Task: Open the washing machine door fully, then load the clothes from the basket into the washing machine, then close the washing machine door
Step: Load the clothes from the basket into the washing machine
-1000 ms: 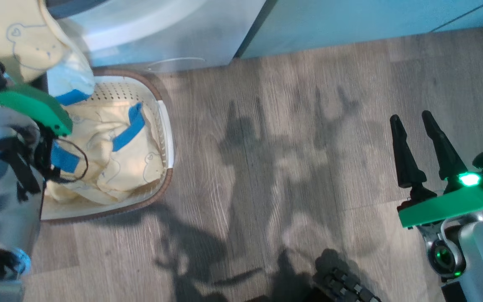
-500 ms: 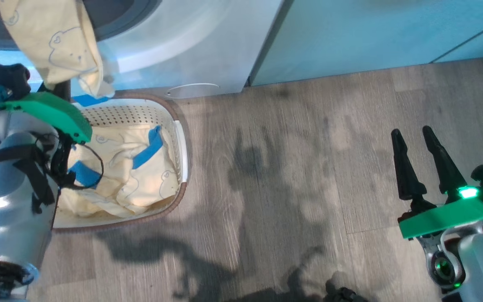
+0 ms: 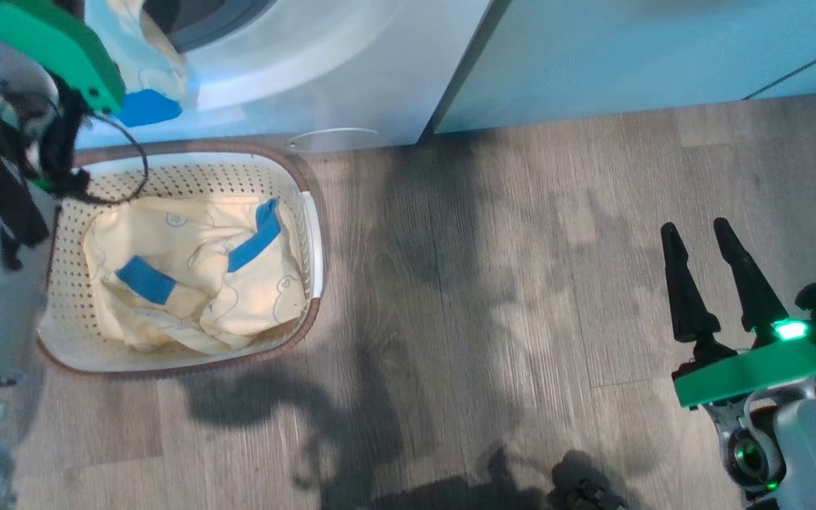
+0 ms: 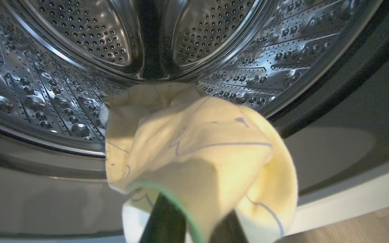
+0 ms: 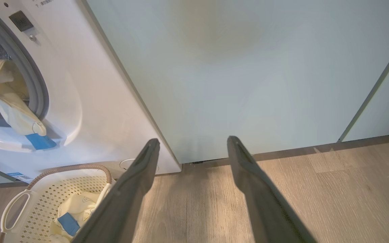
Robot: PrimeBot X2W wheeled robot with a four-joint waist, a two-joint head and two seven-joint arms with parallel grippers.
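A yellow garment is gripped by the left hand at the washing machine mouth; the right hand is seen spread, empty, well apart from that machine

This looks like a home laundry corner, with a white front-loading washing machine beside pale green cabinets, a perforated laundry basket and wood-plank flooring.

surface: grey wood-look floor; on it: basket, just before washing machine
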